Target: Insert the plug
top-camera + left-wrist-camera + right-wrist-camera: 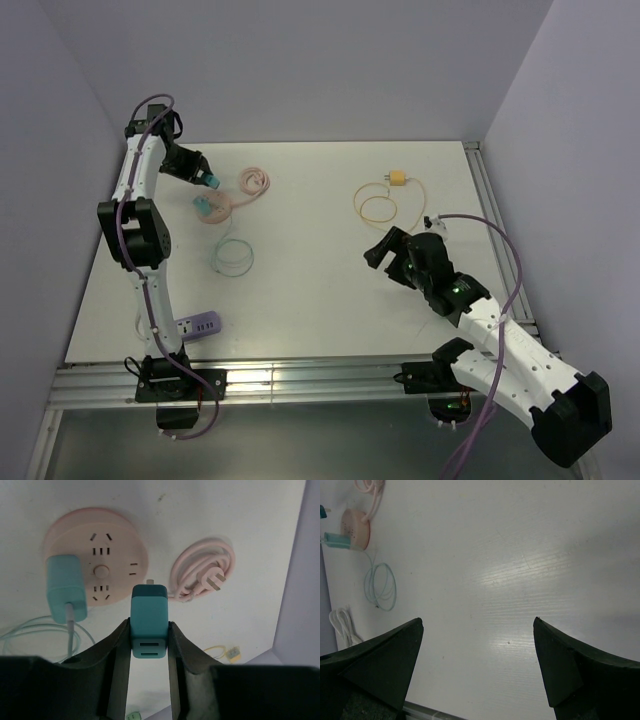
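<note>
Your left gripper [149, 626] has its jaws pinching the teal charger plug [149, 611], prongs forward, long axis along the jaws. It sits just beside the pink round socket [107, 545], on its coiled cord [202, 575] side. Free slots lie socket-ward. Right gripper [478, 630] jaws are spread, well apart from the socket, so the left arm is nearer.
</note>
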Action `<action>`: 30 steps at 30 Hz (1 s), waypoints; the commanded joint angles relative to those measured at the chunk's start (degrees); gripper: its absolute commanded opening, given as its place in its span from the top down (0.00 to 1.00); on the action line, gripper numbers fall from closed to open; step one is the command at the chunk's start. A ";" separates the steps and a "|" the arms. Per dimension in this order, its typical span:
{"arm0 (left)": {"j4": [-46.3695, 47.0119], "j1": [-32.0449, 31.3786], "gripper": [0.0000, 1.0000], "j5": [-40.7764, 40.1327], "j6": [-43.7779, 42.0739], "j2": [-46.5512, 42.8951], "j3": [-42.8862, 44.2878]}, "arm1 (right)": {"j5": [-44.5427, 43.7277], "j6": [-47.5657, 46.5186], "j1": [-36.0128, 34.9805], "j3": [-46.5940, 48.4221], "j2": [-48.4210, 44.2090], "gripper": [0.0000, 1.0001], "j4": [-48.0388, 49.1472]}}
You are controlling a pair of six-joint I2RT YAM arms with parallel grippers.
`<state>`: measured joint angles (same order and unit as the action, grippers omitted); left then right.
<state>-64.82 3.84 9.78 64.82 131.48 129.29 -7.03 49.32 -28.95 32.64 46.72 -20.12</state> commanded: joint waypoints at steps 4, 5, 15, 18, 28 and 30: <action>-4.44 0.47 1.00 -0.90 -0.48 1.41 2.28 | 2.80 -0.72 2.40 -2.14 0.74 0.03 4.30; -4.62 0.38 1.00 -1.17 -0.92 1.67 2.45 | 3.42 -0.80 2.58 -2.32 0.92 0.03 4.82; -4.70 0.65 1.00 -1.88 -4.08 3.60 2.97 | 5.80 -1.16 4.34 -3.11 1.80 0.03 6.06; -4.44 0.56 1.00 -0.91 -4.87 5.01 4.38 | 5.80 -1.07 4.69 -3.29 1.97 0.03 6.14; -1.54 0.30 0.99 1.39 -4.26 6.59 4.21 | 6.59 -0.89 5.13 -3.20 3.55 0.03 6.85; -1.63 0.29 1.00 0.77 -4.43 6.77 3.95 | 6.76 -0.89 5.31 -3.11 3.90 0.04 6.85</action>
<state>-66.76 4.25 10.70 60.93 137.36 131.33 -0.40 49.06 -24.29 29.43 50.28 -15.49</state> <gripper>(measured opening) 0.349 0.967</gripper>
